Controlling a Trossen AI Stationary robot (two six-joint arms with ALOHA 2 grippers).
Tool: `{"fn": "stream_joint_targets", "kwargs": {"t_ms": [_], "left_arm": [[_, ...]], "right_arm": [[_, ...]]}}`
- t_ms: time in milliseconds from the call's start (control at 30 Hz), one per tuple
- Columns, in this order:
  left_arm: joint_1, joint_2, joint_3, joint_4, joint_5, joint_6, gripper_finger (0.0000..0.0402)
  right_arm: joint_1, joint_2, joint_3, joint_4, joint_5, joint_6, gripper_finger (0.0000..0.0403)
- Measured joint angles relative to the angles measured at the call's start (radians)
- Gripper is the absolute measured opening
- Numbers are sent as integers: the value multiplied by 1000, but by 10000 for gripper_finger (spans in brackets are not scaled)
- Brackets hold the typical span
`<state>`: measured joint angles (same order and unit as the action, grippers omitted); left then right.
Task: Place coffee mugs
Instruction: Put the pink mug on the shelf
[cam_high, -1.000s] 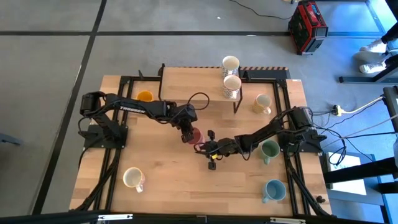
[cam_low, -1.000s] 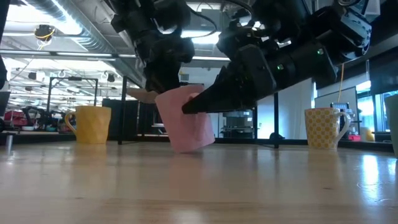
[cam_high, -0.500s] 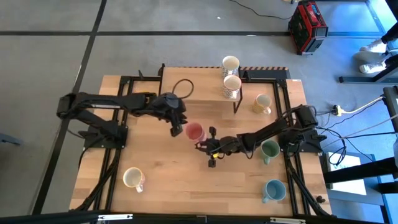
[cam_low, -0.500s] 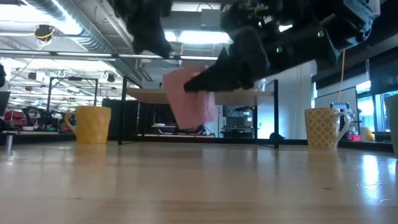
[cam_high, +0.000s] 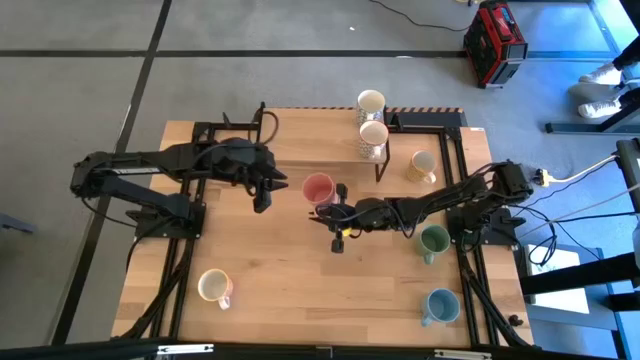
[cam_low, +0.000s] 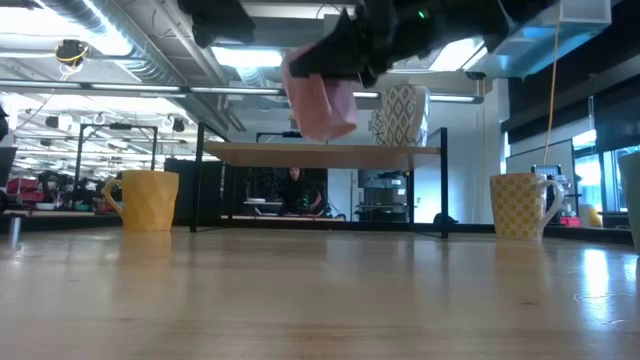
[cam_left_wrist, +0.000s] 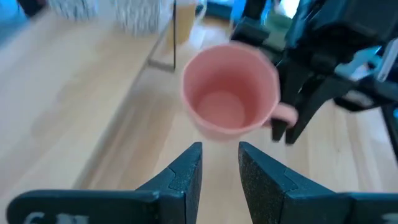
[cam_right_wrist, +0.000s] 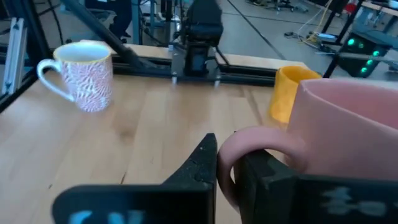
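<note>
left arm (cam_high: 160, 165): matte black jointed links; a looped black cable is seen near the wrist
right arm (cam_high: 450, 200): black links, black cabling along them, a small yellow mark near the wrist
left gripper (cam_left_wrist: 219, 177): two dark wedge-shaped fingers
right gripper (cam_right_wrist: 227, 168): dark tapered fingers

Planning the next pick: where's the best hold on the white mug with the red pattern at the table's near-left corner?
Take the red-patterned mug by its handle or rim, coming from above. It stands upright, mouth up, with its handle toward the table's near edge and bare table all round, so a top-down approach looks unobstructed.
</note>
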<state>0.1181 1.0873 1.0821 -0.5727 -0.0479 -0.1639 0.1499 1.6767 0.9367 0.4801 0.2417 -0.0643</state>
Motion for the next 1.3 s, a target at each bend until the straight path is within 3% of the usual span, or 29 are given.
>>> {"fn": "stream_joint_targets", "kwargs": {"t_ms": [433, 600, 800, 1067, 1300], "left_arm": [[119, -158, 0, -41, 15, 127, 98], [130, -155, 0, -76, 37, 149, 98], [130, -97, -1, -120, 128, 192, 98], [81, -25, 0, -132, 150, 193, 98], [22, -11, -31, -131, 118, 143, 98]], "right_arm": [[-96, -7, 182, -155, -14, 29, 15], [-69, -7, 189, -217, -85, 94, 15], [7, 28, 189, -268, -35, 145, 15], [76, 179, 187, -175, 2, 187, 15], [80, 301, 187, -20, -43, 156, 15]]}}
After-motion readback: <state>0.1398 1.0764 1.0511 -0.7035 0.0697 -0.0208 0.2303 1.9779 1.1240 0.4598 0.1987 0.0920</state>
